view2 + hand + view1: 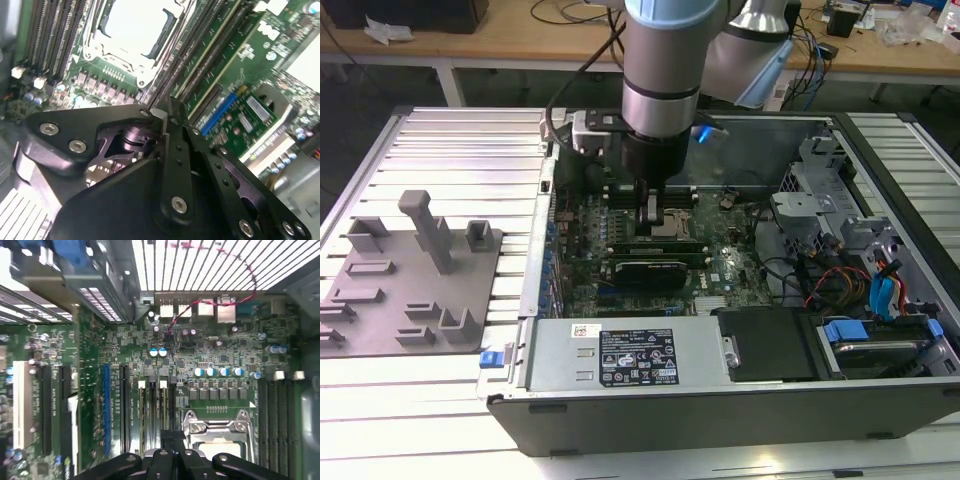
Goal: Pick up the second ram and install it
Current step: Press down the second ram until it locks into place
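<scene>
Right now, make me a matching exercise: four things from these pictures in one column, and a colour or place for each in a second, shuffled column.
Things:
1. hand
2. grey tray
3. processor socket
4. long slot

Descriptions:
A. blue
B. silver frame beside the memory slots
C. black, low over the green board
D. outside the computer case, on the exterior view's left

Pairs: 1-C, 2-D, 3-B, 4-A

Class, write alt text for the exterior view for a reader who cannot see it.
A robot arm reaches down into an open computer case, its pincer just above the green motherboard by the CPU socket. A grey tray with upright posts sits at the exterior view's left.
</scene>
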Tool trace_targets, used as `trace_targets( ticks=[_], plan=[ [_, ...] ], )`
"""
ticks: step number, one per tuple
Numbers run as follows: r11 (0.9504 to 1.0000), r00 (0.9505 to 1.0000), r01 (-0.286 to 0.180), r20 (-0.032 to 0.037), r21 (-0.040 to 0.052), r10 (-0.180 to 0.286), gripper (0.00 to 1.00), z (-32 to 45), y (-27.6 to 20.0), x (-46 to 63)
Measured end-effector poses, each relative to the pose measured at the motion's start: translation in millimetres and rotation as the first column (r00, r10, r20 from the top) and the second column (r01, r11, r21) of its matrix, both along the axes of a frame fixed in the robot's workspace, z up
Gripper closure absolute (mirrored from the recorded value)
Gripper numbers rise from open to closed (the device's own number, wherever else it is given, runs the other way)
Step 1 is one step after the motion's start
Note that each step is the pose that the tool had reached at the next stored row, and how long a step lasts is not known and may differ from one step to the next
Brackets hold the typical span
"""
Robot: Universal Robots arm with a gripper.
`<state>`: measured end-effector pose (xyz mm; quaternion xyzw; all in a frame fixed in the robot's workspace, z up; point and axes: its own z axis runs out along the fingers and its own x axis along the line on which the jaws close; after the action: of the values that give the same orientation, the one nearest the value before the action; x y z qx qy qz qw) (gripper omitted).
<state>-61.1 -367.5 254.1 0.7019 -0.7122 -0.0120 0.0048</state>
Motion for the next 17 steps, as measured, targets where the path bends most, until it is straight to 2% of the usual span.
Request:
trace_targets(
  ticks=[2,5,6,7,12,17],
  plan=[
    [1.0000,1.0000,0.000,0.0000,0.0000,0.000,0.92,7.6,0.0,0.0],
    [1.0000,1.0000,0.000,0.0001,-0.0003,0.000,0.92,8.3,0.0,0.1],
    [1.0000,1.0000,0.000,-0.0001,-0.0007,0.000,0.92,8.5,0.0,2.3],
    [1.0000,1.0000,0.000,0.0001,-0.0004,0.000,0.92,8.4,0.0,10.4],
    [1.0000,1.0000,0.000,0.0000,-0.0004,0.000,0.92,8.4,0.0,34.5],
    [1.0000,1.0000,0.000,0.0001,-0.0003,0.000,0.92,9.5,0.0,36.9]
  ],
)
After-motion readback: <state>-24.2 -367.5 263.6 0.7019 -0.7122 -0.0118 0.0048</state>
